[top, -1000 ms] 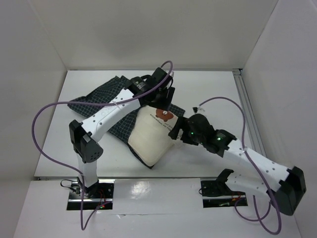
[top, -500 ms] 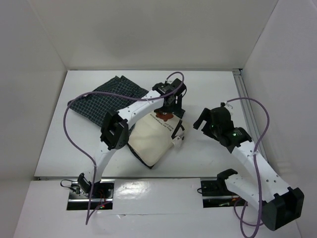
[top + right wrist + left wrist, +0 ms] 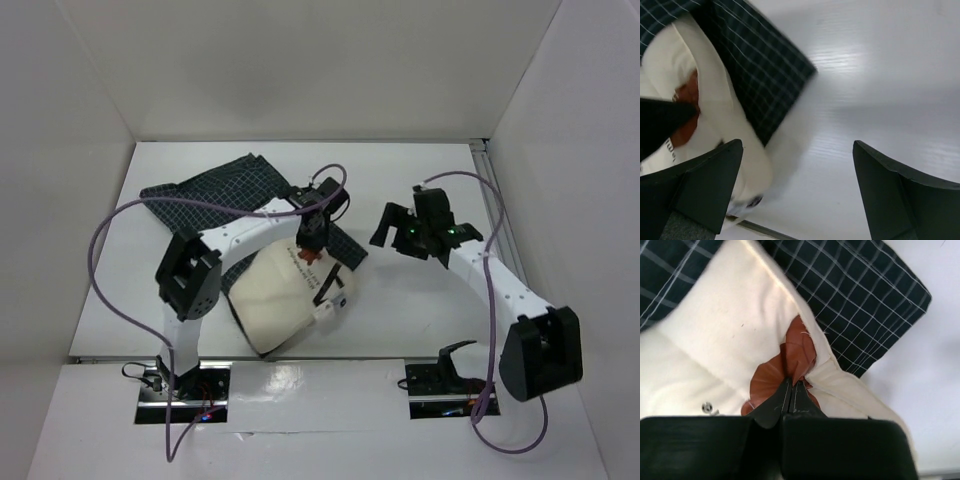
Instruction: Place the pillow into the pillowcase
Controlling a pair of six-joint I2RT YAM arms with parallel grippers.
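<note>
1. The pillow (image 3: 285, 310) lies at the lower centre of the top view on the table (image 3: 430, 320). Its upper end overlaps the pillowcase (image 3: 225, 190).
2. The pillowcase spreads from the upper left toward the centre. One of its corners sticks out from under the pillow's upper right edge.
3. The left gripper (image 3: 306, 246) is down on the pillow's upper end, at the red mark (image 3: 310, 258).
4. In the left wrist view the left gripper (image 3: 791, 390) has its jaws closed together. They nip a puckered fold of the pillow's (image 3: 715, 330) cover at the red mark (image 3: 796, 347). The pillowcase (image 3: 865, 300) fills the upper right of that view, behind the pillow.
5. The right gripper (image 3: 388, 225) sits right of centre in the top view, apart from the pillow. Its jaws are spread wide and hold nothing.
6. In the right wrist view the right gripper (image 3: 800, 192) gapes over bare table (image 3: 865, 90). The pillow (image 3: 715, 105) and a pillowcase (image 3: 760, 65) corner are in the upper left of that view.
</note>
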